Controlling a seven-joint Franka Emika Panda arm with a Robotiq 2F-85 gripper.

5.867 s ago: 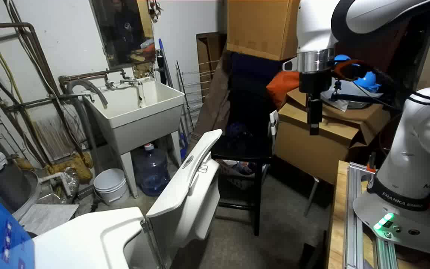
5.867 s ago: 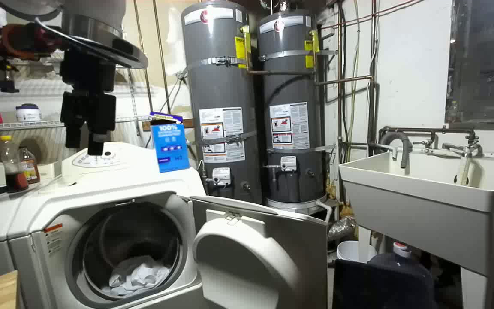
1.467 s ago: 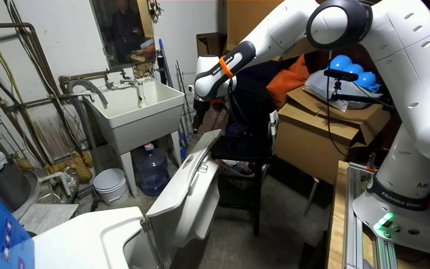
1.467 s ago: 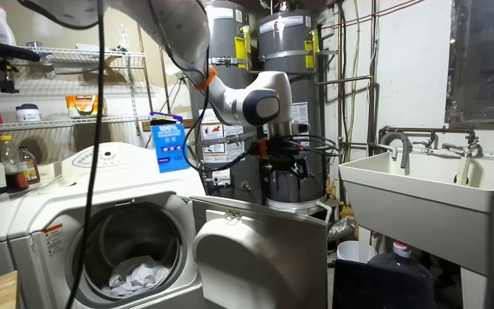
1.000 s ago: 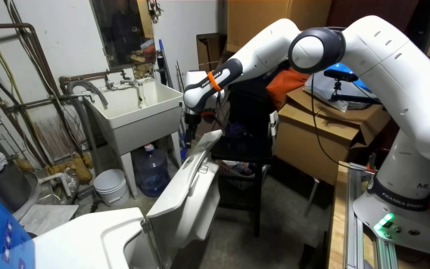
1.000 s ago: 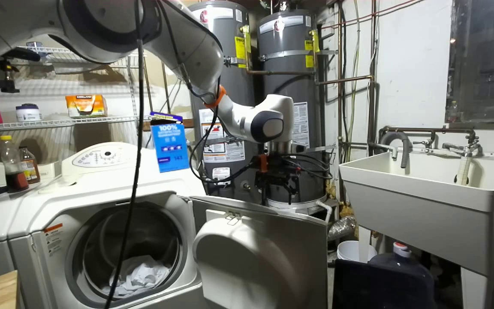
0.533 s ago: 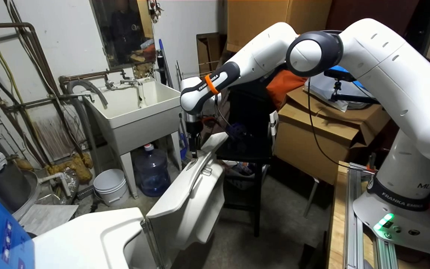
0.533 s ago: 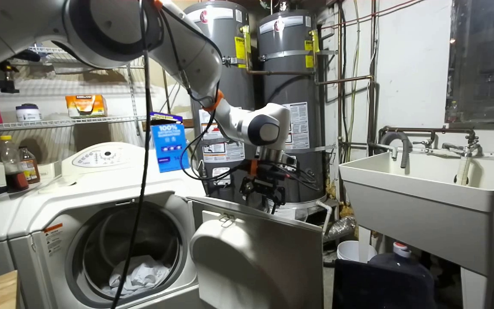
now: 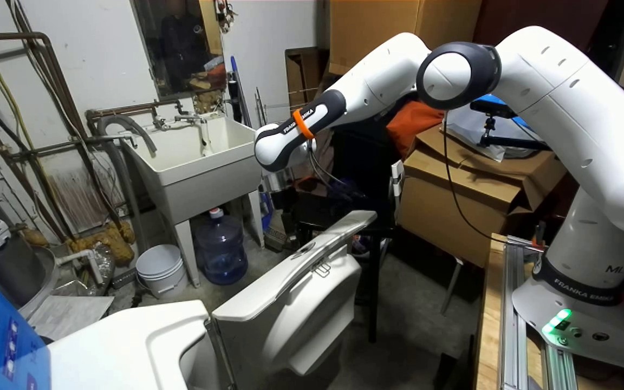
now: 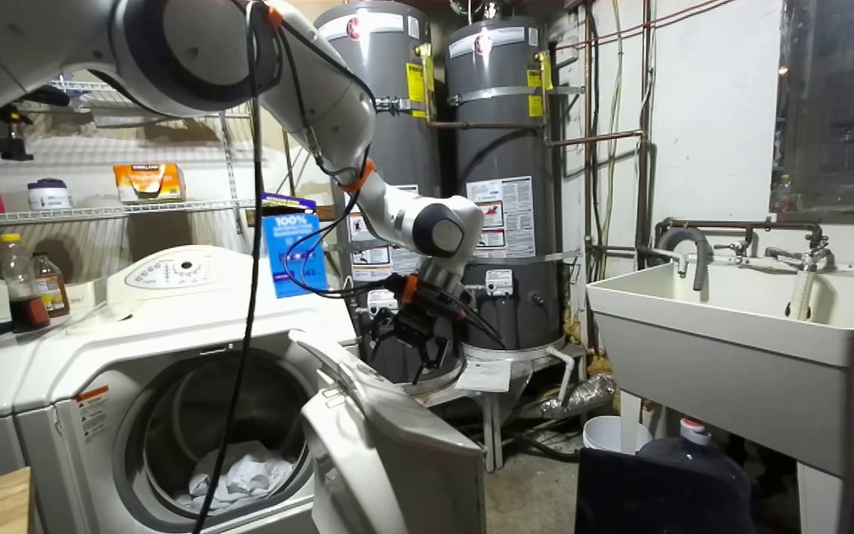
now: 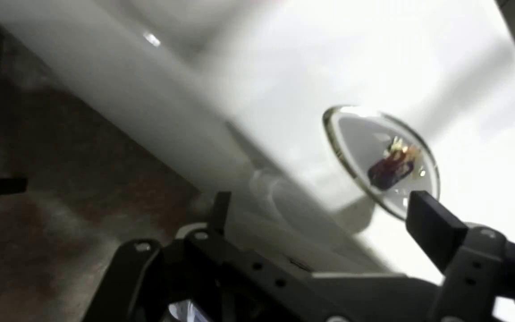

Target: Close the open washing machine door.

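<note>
The white washing machine door [image 9: 304, 287] stands part open at an angle to the white washing machine [image 9: 111, 346]; both also show in an exterior view, the door [image 10: 427, 467] and the machine [image 10: 197, 319]. White cloth [image 10: 245, 475] lies in the drum. My gripper [image 10: 401, 360] is low at the outer side of the door, tilted, with its fingers spread. In the wrist view my open gripper [image 11: 322, 214] has one finger over the door's outer face by the oval emblem [image 11: 382, 156], the other past the door's edge. Contact cannot be made out. Nothing is held.
A utility sink [image 9: 209, 179] stands behind the gripper. A black chair [image 9: 339, 216] is close to the door's free end. Water heaters [image 10: 501, 311] stand behind the gripper. A blue box [image 10: 293, 256] sits on the machine. A cable [image 10: 249, 319] hangs from the arm.
My arm has reached from above the boxes to the door's outer side, then lowered and tilted. Over the last half second the door has swung partway toward the machine's opening.
</note>
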